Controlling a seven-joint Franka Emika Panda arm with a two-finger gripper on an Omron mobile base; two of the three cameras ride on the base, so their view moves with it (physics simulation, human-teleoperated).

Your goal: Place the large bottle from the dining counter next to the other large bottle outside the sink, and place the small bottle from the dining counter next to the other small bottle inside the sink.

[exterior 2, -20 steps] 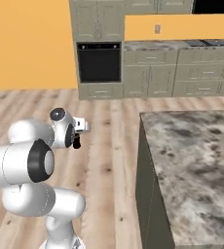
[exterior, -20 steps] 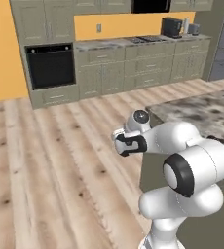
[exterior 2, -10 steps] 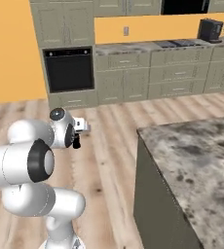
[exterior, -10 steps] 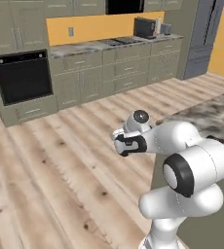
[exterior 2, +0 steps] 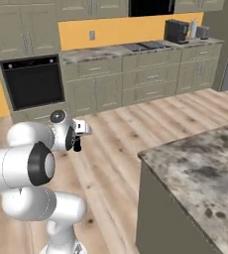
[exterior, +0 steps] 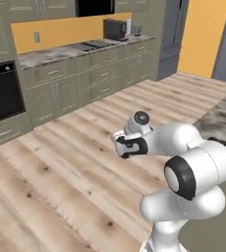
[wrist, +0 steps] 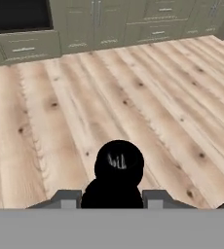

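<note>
My gripper [wrist: 111,197] is shut on the small bottle [wrist: 119,163], a short, nearly black bottle whose round dark top shows between the two fingertips in the hand view. Below it lies the plank floor. In the right base view the gripper [exterior 2: 78,140] hangs in front of the folded arm with the dark small bottle [exterior 2: 77,147] under it. From the other side the gripper [exterior: 125,146] is seen at mid height. The dining counter [exterior 2: 200,168] with its speckled marble top lies to the right, and its corner [exterior: 225,118] shows in the left base view. The other bottles and most of the sink are out of view.
A wall of grey-green cabinets [exterior 2: 150,74] with a black oven [exterior 2: 31,82], a cooktop and small appliances [exterior 2: 175,31] runs along the back. A tall fridge [exterior: 176,37] stands at the right end. Wooden floor [exterior: 61,167] spreads between me and the cabinets.
The whole scene has slid left in both base views as the base turned; the oven went toward the left edge. The arm keeps its folded pose with the small bottle still held.
</note>
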